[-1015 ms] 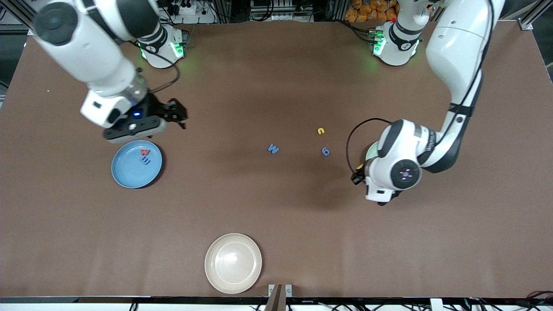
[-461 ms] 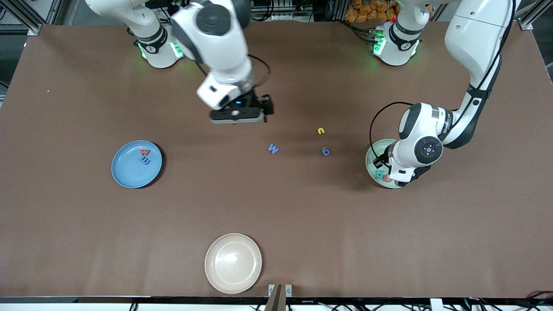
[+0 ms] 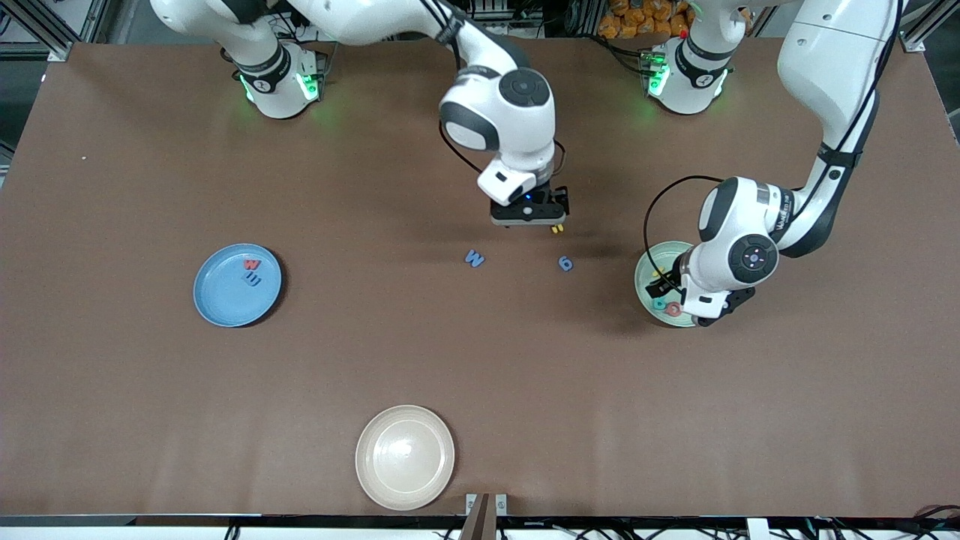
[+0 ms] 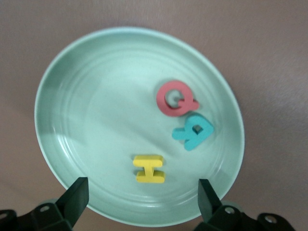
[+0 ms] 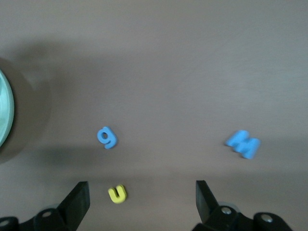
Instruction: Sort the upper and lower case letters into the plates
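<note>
right end effector (image 5: 139,204) over yellow u (image 5: 117,194)

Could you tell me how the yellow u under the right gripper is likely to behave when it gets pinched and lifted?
The yellow u looks like a small, thick, flat foam-like piece, so probably light and fairly stiff. Lying flat on the table, it should not roll or tip, though it may slide if nudged. The open right gripper hovers over it.
</note>
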